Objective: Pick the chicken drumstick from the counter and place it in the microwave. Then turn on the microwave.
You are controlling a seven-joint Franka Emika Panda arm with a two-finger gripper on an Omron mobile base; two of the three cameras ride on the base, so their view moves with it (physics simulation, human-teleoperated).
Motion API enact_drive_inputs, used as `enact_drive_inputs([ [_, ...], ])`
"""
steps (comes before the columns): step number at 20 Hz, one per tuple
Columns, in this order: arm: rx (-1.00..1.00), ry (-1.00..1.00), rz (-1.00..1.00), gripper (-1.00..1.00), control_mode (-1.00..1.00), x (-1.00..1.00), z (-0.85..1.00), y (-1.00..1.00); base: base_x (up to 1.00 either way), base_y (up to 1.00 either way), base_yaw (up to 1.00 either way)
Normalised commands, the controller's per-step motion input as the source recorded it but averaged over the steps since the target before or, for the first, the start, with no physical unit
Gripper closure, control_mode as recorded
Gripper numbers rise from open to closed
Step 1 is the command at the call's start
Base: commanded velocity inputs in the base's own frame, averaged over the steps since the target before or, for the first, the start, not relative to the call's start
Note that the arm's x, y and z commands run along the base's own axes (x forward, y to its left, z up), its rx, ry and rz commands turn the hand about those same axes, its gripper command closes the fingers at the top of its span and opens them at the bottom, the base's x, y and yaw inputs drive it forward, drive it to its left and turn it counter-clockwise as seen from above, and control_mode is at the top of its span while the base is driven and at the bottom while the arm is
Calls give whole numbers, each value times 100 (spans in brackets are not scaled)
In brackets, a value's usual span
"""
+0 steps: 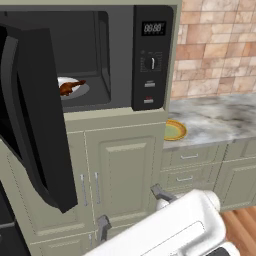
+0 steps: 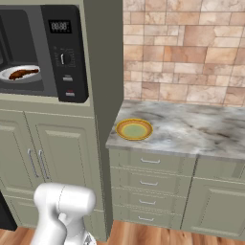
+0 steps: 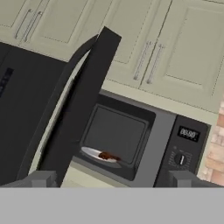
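The chicken drumstick point(image 1: 70, 87), reddish-brown with a dark thin end, lies on the white turntable plate point(image 1: 83, 91) inside the microwave point(image 1: 120, 60). In the left base view this sits at the upper left of the frame; in the right base view it appears at the left edge, upper part; in the hand view it is a small brown shape just below the centre.

The microwave is black and built into beige cabinets. Its door point(image 1: 35, 115) stands swung wide open, a tall dark slab filling the left side of the left base view and crossing the hand view diagonally from top centre to lower left. The control panel point(image 1: 152, 55), with a digital display, a dial and buttons, runs down the right side of the microwave opening.

To the right of the microwave column is the counter point(image 2: 191, 129), grey-white marbled stone over beige drawers, with a brick-pattern wall behind it. A round yellow-green plate point(image 2: 134, 129) rests on the counter near its left end, nothing on it.

The gripper point(image 1: 132, 207) shows in the lower centre of the left base view, in front of the cabinet doors below the microwave. Its two grey fingers are spread wide apart, and nothing is held between them. In the hand view the two fingertips rise at the lower left and lower right, well apart, with the microwave interior between them.
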Motion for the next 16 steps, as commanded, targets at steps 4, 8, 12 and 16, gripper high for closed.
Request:
enact_drive_inputs([
  [4,0,-2,-8,-100,-100,14,-23,25,0,0,0],
  [8,0,-1,-9,-100,-100,18,-19,19,0,0,0],
  [12,0,-2,-9,-100,-100,25,-12,15,0,0,0],
  [16,0,-4,-8,-100,-100,22,-13,22,0,0,0],
])
